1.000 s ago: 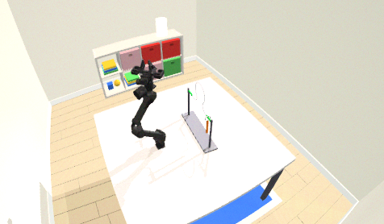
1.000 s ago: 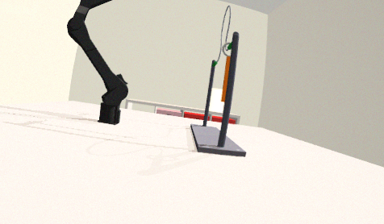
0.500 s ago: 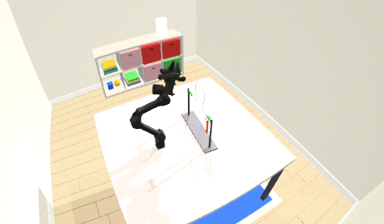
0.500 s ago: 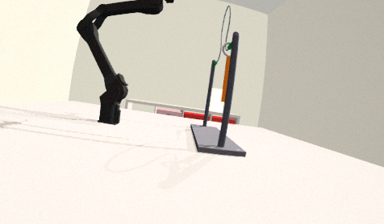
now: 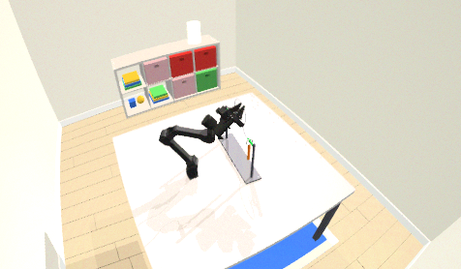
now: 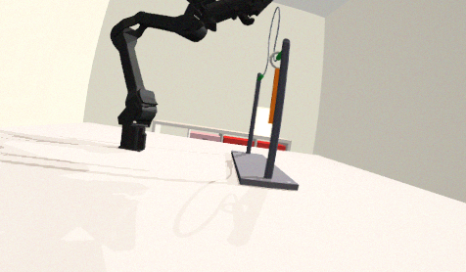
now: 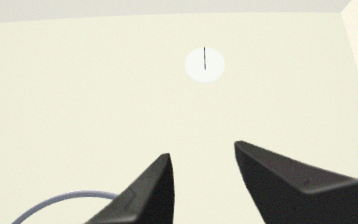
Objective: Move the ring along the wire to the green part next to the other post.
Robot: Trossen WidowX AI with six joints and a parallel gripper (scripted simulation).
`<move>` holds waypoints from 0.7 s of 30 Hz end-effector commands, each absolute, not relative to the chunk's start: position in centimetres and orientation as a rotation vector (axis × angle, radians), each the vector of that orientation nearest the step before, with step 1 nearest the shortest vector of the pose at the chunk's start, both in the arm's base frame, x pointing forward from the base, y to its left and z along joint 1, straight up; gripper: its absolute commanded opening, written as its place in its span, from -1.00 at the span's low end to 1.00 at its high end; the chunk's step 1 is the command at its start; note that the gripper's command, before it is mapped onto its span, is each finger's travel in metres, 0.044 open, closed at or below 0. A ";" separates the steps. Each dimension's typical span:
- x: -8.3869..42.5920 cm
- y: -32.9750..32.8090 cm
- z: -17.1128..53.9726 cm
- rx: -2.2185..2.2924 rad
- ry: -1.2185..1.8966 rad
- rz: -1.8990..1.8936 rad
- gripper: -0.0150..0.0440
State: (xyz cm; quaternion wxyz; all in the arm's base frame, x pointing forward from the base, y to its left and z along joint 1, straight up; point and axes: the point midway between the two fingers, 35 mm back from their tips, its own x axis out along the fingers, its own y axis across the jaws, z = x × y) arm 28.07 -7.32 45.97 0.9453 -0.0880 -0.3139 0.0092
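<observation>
Hanging by the ring [image 5: 249, 145] [image 6: 270, 60] on the green part [image 5: 251, 142] [image 6: 279, 57] of the wire [image 6: 269, 44] [image 7: 87, 193], just beside the nearer post [image 5: 253, 162] [image 6: 279, 108] in the exterior view, with the orange handle [image 5: 249, 152] [image 6: 274, 95] pointing down. Standing partway open at the gripper [image 5: 243, 113] [image 6: 266, 5] [image 7: 202, 155], jaws well short of wide, gripping nothing. Reaching with the black arm [image 5: 190, 133] [image 6: 163, 21] high over the worktop [image 5: 180, 208] [image 6: 138, 220] toward the wire's upper loop, near the other post [image 5: 227, 134] [image 6: 254, 114] in the top view; contact with the wire being impossible to tell. Curving with the wire at lower left in the wrist view, partly behind a finger. Rising with both posts from a grey base plate [image 5: 238, 157] [image 6: 260, 168]. Standing by the far wall with a white shelf unit [image 5: 161, 52].
</observation>
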 end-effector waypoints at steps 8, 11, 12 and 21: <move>27.7 -16.4 31.6 -0.191 -0.267 -0.153 0.05; 26.9 -17.6 28.7 -0.172 -0.201 -0.178 0.05; 26.8 -17.8 28.1 -0.169 -0.187 -0.180 0.05; 23.8 -17.3 17.8 -0.100 0.021 -0.143 0.05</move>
